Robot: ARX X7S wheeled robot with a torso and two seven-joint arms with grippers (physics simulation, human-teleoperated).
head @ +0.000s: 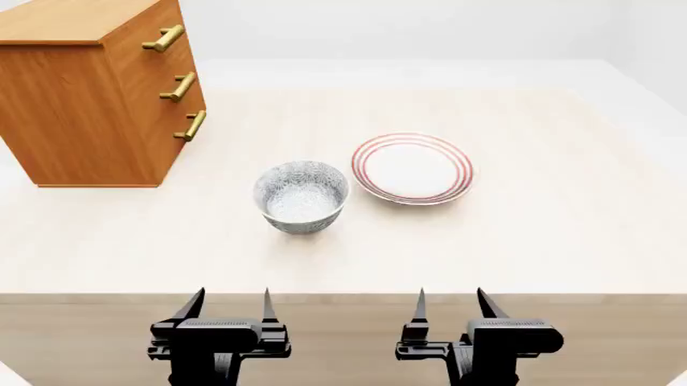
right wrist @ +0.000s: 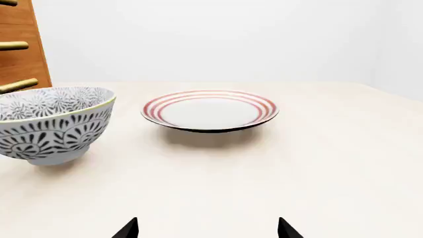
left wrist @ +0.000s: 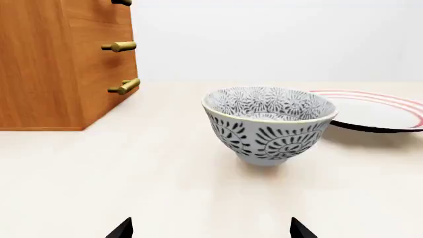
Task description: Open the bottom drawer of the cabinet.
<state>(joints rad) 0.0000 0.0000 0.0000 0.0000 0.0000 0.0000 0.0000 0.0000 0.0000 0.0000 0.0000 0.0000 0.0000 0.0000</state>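
The orange-brown wooden cabinet (head: 80,104) stands at the table's far left, with three stacked drawers, all shut. The bottom drawer (head: 180,149) is the lowest, with a brass bar handle (head: 192,125). In the left wrist view the cabinet (left wrist: 59,69) shows with the bottom handle (left wrist: 126,87). The right wrist view shows the cabinet's edge (right wrist: 20,59). My left gripper (head: 228,304) and right gripper (head: 451,302) are both open and empty, at the table's near edge, far from the cabinet. The left gripper (left wrist: 210,229) and right gripper (right wrist: 206,229) show only their fingertips in the wrist views.
A patterned grey bowl (head: 302,196) stands mid-table to the right of the cabinet. A white plate with red rings (head: 413,168) lies to its right. The table's front edge (head: 343,294) runs just ahead of both grippers.
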